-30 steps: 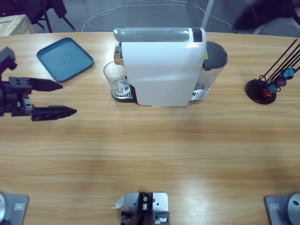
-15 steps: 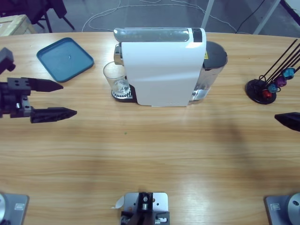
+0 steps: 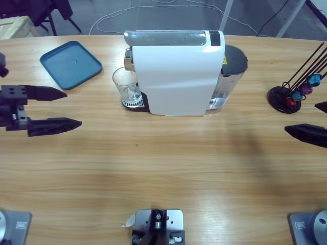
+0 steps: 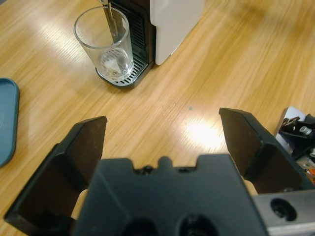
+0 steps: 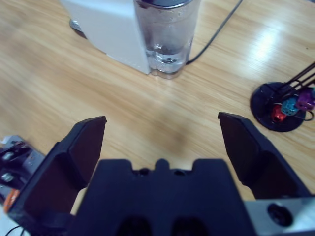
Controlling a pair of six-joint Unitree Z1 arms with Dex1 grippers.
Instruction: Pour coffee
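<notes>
The white coffee machine point(image 3: 176, 74) stands toward the far side of the wooden counter point(image 3: 163, 168), with an empty clear glass point(image 3: 125, 84) sitting on its drip grate under the spout and a water tank point(image 3: 230, 76) at its other end. The left pincer point(image 3: 51, 108) hovers spread wide and holding nothing, well apart from the glass and near a blue tray point(image 3: 70, 64). The right pincer point(image 3: 316, 122) comes in at the opposite edge, also spread and empty, beside a black capsule stand point(image 3: 288, 97).
</notes>
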